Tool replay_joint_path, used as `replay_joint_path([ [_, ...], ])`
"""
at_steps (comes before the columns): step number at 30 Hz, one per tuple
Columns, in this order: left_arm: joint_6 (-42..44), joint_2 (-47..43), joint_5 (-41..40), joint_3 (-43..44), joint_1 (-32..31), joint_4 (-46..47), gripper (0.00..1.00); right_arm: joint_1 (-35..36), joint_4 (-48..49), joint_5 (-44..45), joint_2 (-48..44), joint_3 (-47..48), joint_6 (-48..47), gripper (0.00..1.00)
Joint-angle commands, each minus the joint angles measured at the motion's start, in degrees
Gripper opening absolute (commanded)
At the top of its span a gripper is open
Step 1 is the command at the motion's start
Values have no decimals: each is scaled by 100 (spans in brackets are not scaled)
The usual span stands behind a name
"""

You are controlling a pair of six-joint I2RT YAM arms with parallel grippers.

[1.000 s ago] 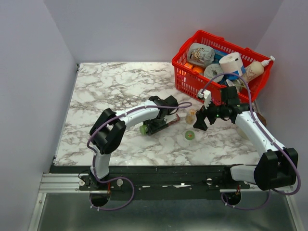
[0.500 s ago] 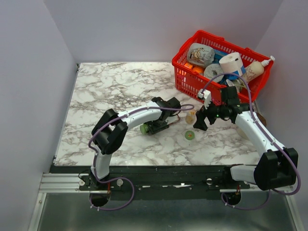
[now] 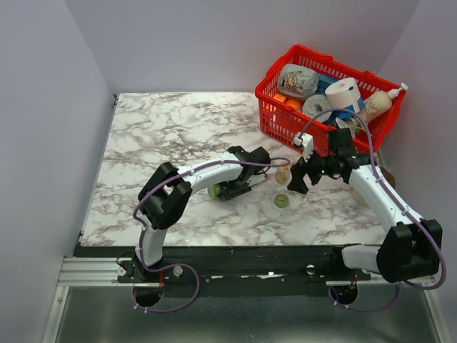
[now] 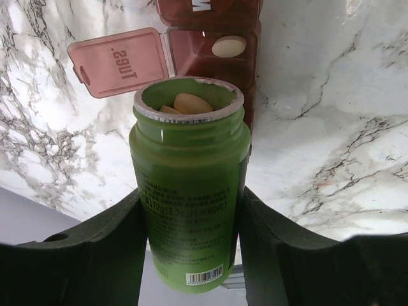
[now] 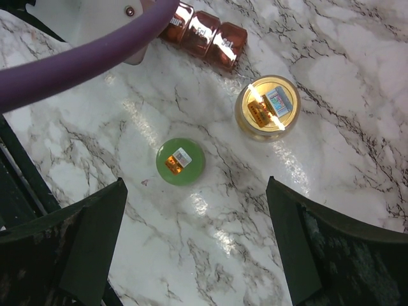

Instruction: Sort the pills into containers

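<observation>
My left gripper [image 4: 191,213] is shut on an open green pill bottle [image 4: 189,185], tilted with its mouth toward the reddish-brown organiser strip [image 4: 245,60]. Tan pills [image 4: 192,102] lie at the bottle's mouth. The "Tues" lid [image 4: 118,60] stands open, and one pill [image 4: 229,46] lies in that cell. In the top view the left gripper [image 3: 232,187] holds the bottle [image 3: 214,191] beside the strip [image 3: 264,174], which is mostly hidden. My right gripper [image 5: 197,245] is open and empty above the table, near the green cap [image 5: 180,161]. It also shows in the top view [image 3: 296,179].
A small amber bottle with a gold lid [image 5: 266,107] stands next to the strip's closed end cells [image 5: 204,32]. The green cap [image 3: 281,201] lies on the marble. A red basket [image 3: 278,121] full of goods stands at the back right.
My left arm has shifted slightly right. The right arm has not moved.
</observation>
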Motion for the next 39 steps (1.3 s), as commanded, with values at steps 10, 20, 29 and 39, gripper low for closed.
replay_joint_path([
  [10,106,281,-407,193,-76,-208,0,-97,-120,436,33,80,-148,100],
  [20,159,325,-557,254,-147,-252,0,-97,-129,401,33,89,-148,100],
  [29,247,333,-803,324,-208,-287,0,-97,-138,410,24,89,-148,100],
  [39,361,298,-856,245,-278,-217,0,-115,-146,410,24,89,-157,100],
])
